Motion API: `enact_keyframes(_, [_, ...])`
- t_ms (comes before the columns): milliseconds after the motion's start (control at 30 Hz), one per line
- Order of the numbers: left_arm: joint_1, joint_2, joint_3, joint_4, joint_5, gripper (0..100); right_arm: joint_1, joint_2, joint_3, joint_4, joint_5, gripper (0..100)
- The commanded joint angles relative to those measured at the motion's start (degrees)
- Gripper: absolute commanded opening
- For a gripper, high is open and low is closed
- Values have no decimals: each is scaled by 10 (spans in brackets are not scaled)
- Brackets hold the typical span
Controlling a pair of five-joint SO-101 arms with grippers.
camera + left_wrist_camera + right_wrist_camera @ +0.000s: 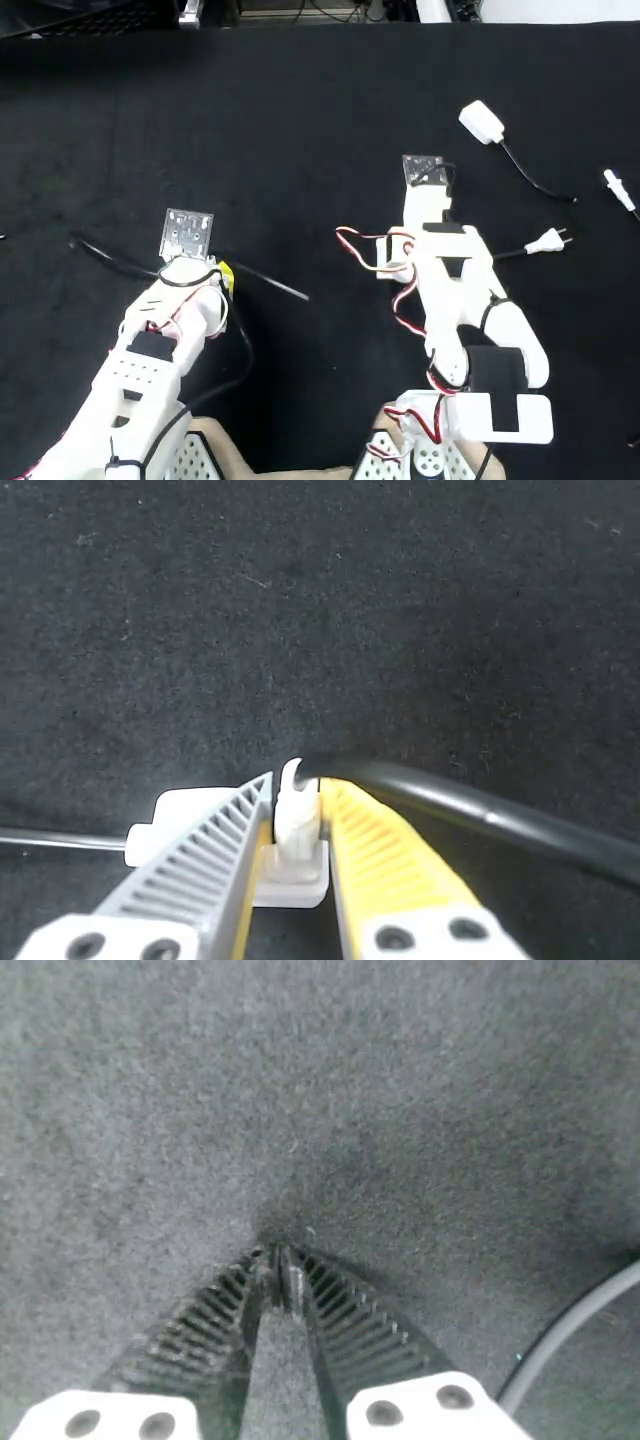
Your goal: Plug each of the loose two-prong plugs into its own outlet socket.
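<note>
My left gripper (296, 792), with one grey and one yellow finger, is shut on a small white plug (296, 830) whose black cable (480, 815) curves away over the black mat. From above, this gripper (222, 278) points down at the left of the table, with the cable (110, 255) running under it. My right gripper (280, 1270) is shut with its black tips touching the mat and nothing between them; in the high view it (432, 182) stands right of centre. A loose white two-prong plug (548, 240) lies to its right.
A white adapter (482, 122) with a black cord lies at the back right. Another white plug (618, 188) sits near the right edge. A grey cable (570, 1335) crosses the mat close to my right gripper. The black mat (300, 120) covers the table.
</note>
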Motion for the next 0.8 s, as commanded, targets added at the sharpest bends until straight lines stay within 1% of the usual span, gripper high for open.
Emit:
enact_keyframes(0, [5,-4,5,5,-4,29,-7,1,-18,-16,-5,11])
enact_keyframes(200, [0,-5,-7,7,-4,44,-6,1,-18,-16,-7,11])
enact_keyframes(267, [0,-5,-7,8,-2,100,-6,1,-18,-16,-7,11])
enact_keyframes(400, [-18,-5,-6,9,2,246,-6,1,-18,-16,-7,11])
enact_keyframes(467, [-24,-6,-6,9,3,288,-6,1,-18,-16,-7,11])
enact_keyframes(633, [-25,-6,-13,5,36,295,-6,1,-18,-16,-7,12])
enact_keyframes(767, [-63,-6,-35,8,57,296,-6,1,-18,-16,-7,12])
